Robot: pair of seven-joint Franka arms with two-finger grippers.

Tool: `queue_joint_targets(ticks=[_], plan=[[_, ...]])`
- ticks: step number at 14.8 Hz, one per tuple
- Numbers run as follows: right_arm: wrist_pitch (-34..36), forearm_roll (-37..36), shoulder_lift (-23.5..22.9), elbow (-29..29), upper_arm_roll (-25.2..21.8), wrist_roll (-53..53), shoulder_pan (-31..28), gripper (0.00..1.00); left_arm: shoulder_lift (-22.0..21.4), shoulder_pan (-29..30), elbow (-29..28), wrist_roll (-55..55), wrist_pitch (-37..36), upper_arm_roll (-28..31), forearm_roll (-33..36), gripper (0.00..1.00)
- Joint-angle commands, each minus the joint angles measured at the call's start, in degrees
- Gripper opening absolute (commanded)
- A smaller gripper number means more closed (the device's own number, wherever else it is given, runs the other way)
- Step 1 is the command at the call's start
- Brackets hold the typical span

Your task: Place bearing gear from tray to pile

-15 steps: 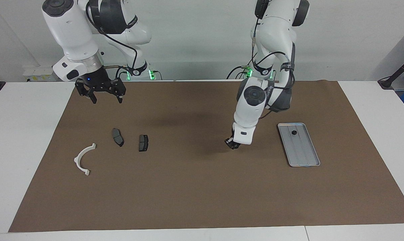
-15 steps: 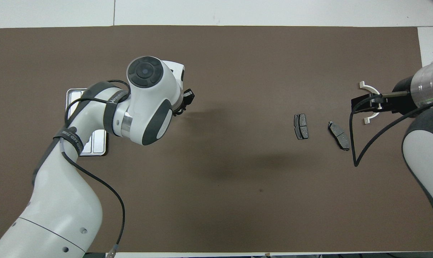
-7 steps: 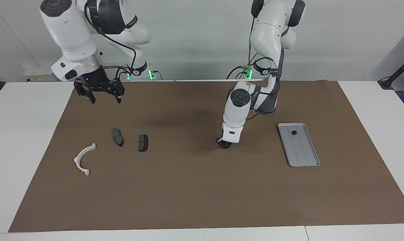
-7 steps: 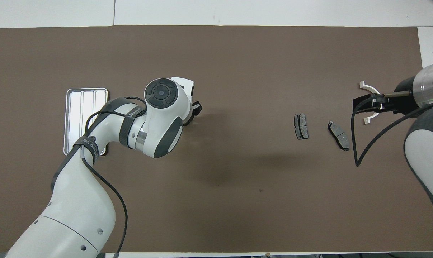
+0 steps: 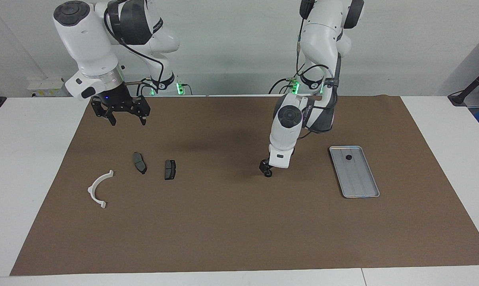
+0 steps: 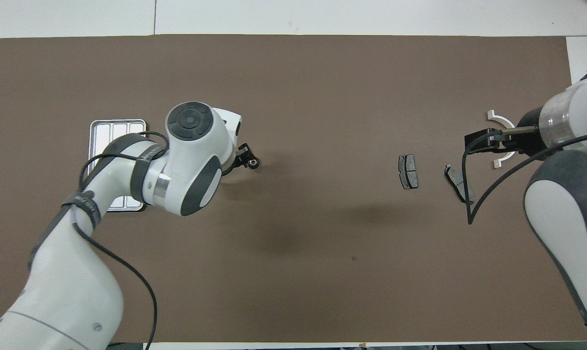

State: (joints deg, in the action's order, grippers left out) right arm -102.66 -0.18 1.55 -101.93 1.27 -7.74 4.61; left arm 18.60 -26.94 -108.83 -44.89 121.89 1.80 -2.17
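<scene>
The bearing gear [image 5: 268, 173] [image 6: 255, 164], a small black ring, rests on the brown mat just under the tips of my left gripper [image 5: 265, 168] [image 6: 247, 158], which stands open over it. This spot lies between the silver ribbed tray [image 5: 360, 188] [image 6: 113, 127] and the pile, much closer to the tray. The pile is a white plastic arc [image 5: 98, 188] [image 6: 500, 119] and two dark pads [image 5: 139, 163] [image 5: 170, 169]. My right gripper [image 5: 124, 118] [image 6: 488, 141] hangs open and empty over the mat near the pile, waiting.
One more small black part [image 5: 348, 157] sits on the tray at its end nearer the robots. The brown mat [image 5: 239, 230] covers most of the white table. In the overhead view my left arm hides part of the tray.
My left gripper has opened and lowered slightly, and the bearing gear now shows apart from it on the mat. The left arm swung a little back toward the tray. The right gripper shifted slightly.
</scene>
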Motion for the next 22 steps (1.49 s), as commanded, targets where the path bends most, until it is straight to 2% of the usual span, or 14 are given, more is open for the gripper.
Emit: queue_joint_targets(ticks=[1,6,12,13,14,16,19,22], plan=[[-4.46,-0.08,-2.07,-1.96,0.22,-9.18,4.78,1.00,-12.69,10.56,-13.93,17.67,1.15,-0.48,0.06,1.00],[-10.80,-0.26,-9.09,-0.82,0.22,-25.37,14.71,1.00,-13.06,23.32,-15.89,43.89,4.66,-0.39,0.06,1.00],[-11.86,-0.34,-21.22,10.15,0.22,-40.75,24.65,1.00,-11.92,25.88,-21.16,45.86,14.33,-0.39,0.06,1.00],[-11.86,-0.43,-22.98,12.17,0.22,-42.52,25.71,1.00,-11.57,25.88,-21.16,45.86,14.51,-0.39,0.06,0.97],[-11.60,-0.43,-24.74,14.11,0.22,-43.84,26.85,1.00,-11.22,25.88,-21.16,45.86,14.51,-0.39,0.06,0.89],[-10.98,-1.13,-29.83,17.71,-0.13,-48.75,30.71,1.00,-11.22,25.97,-21.25,45.95,14.25,-0.39,0.06,0.82],[-11.16,-4.02,-39.58,27.37,0.04,-55.00,33.62,1.00,-11.22,26.06,-21.25,45.86,14.07,-0.39,0.06,0.80],[-10.98,-4.12,-44.78,33.71,0.13,-55.19,34.06,1.00,-10.87,26.76,-21.25,45.86,14.33,-0.39,0.06,0.69]])
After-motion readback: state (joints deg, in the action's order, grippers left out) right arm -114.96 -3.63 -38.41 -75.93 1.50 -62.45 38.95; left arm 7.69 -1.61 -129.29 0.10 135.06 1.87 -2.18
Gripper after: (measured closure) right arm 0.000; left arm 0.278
